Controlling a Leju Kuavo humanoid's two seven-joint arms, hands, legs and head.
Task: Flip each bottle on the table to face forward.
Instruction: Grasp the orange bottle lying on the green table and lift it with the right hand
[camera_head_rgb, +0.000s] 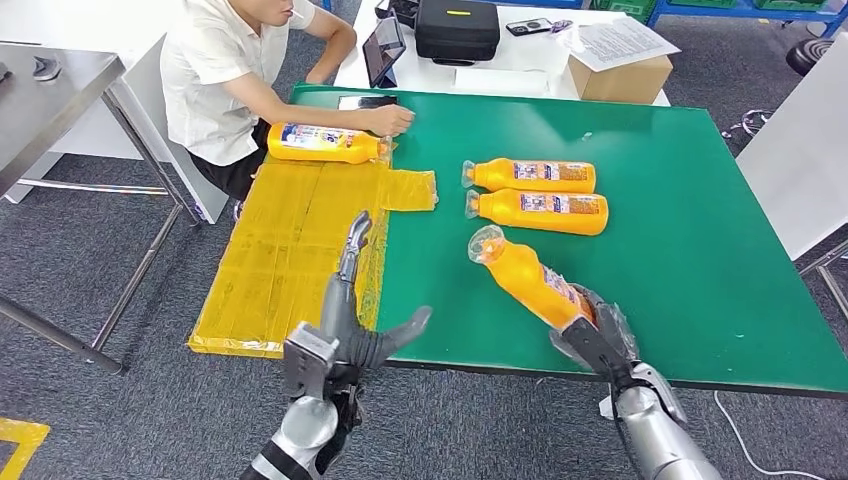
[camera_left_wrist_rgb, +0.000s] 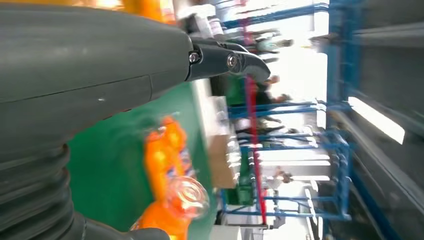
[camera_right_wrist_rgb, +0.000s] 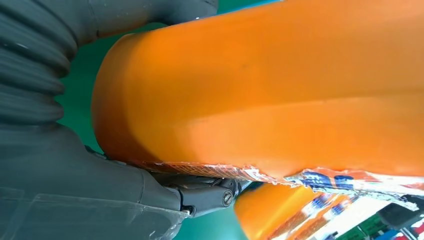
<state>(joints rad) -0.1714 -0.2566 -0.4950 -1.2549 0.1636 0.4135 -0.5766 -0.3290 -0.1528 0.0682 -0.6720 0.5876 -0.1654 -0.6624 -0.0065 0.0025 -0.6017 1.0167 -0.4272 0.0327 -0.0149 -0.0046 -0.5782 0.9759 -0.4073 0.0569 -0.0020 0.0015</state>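
Our right hand (camera_head_rgb: 590, 335) grips the base of an orange bottle (camera_head_rgb: 525, 278), which angles away over the green worktop (camera_head_rgb: 700, 250). Our left hand (camera_head_rgb: 350, 320) holds nothing, fingers spread. Two more bottles (camera_head_rgb: 540, 195) lie side by side beyond the held one.

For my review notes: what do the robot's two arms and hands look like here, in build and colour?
Both arms are silver metal with rounded segments. The left hand has a boxy silver wrist block, then dark grey jointed fingers and a thick grey thumb. The right hand looks the same dark grey. Up close, each wrist has a grey ribbed cover, and small silver screws mark the finger pivots. A thin black cable is visible along the right wrist.
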